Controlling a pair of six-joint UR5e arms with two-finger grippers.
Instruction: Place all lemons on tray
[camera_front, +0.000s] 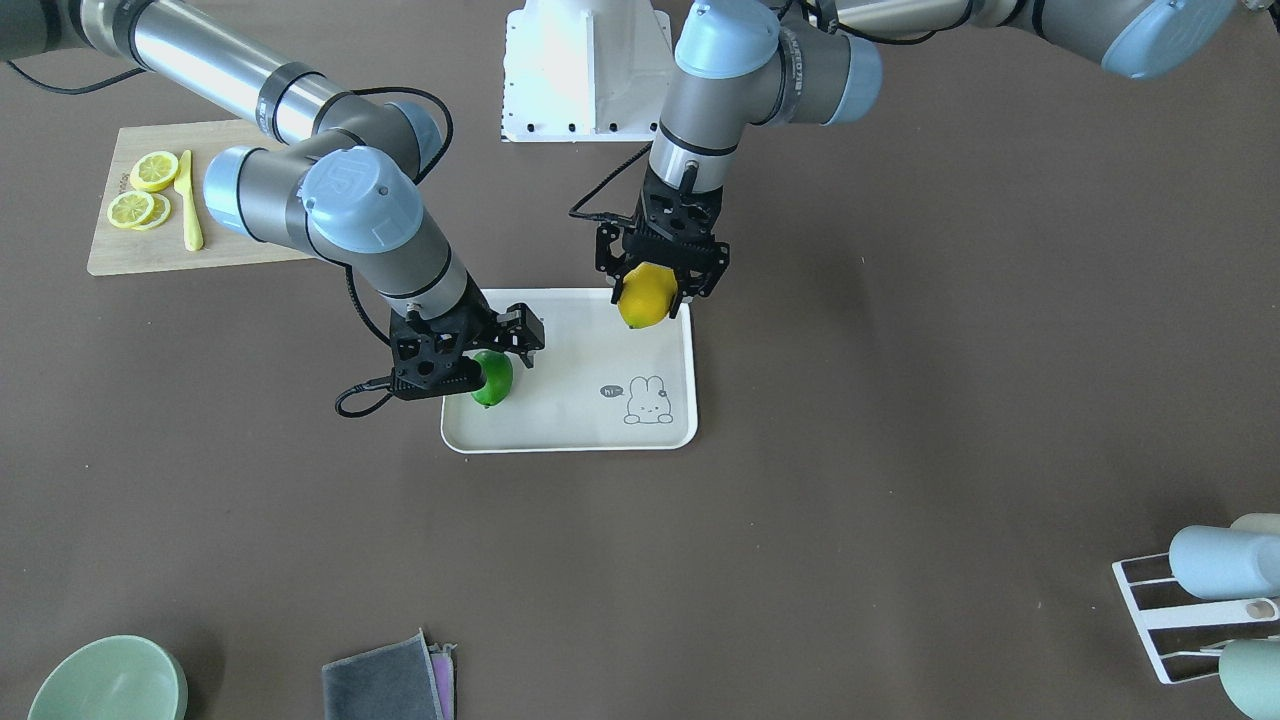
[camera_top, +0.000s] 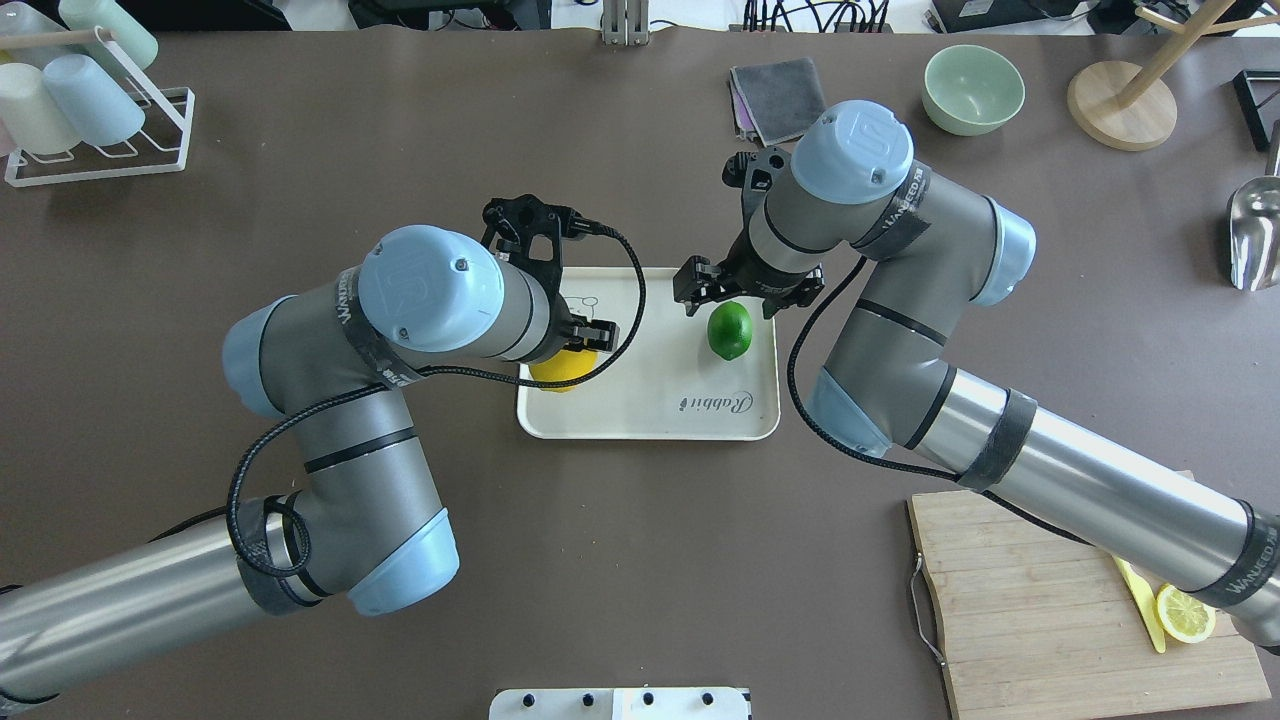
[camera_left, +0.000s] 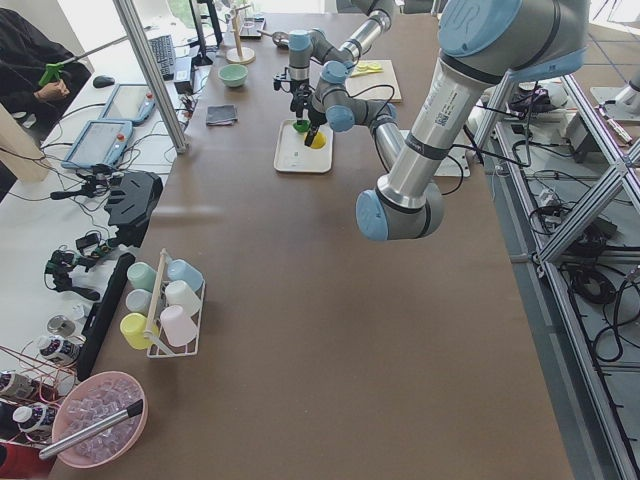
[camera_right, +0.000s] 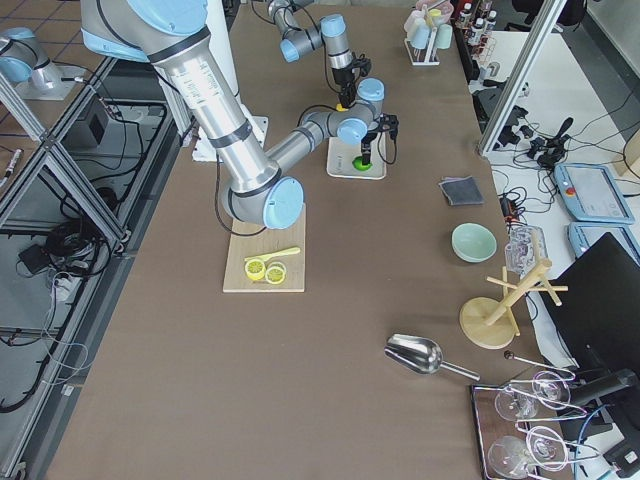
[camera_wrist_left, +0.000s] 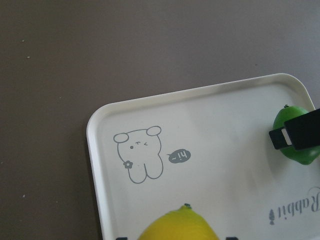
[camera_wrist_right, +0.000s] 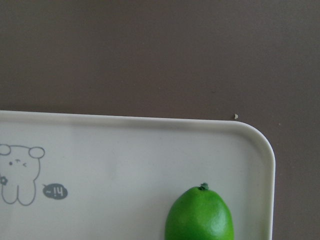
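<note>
The cream tray (camera_front: 590, 350) with the bunny drawing lies mid-table. My left gripper (camera_front: 650, 292) is shut on the yellow lemon (camera_front: 647, 295) and holds it just over the tray's corner nearest the robot; the left wrist view shows this lemon (camera_wrist_left: 177, 225) low over the tray (camera_wrist_left: 225, 125). The green lemon (camera_top: 730, 330) lies on the tray (camera_top: 650, 400) near its far right side. My right gripper (camera_top: 740, 300) is over it, jaws spread apart on either side. The right wrist view shows the green lemon (camera_wrist_right: 200, 215) on the tray (camera_wrist_right: 125, 150), with no fingers in sight.
A wooden cutting board (camera_front: 130, 250) with lemon slices (camera_front: 150, 190) and a yellow knife (camera_front: 188, 200) lies on the robot's right. A green bowl (camera_front: 105, 680), a grey cloth (camera_front: 385, 680) and a cup rack (camera_front: 1200, 600) stand along the far edge.
</note>
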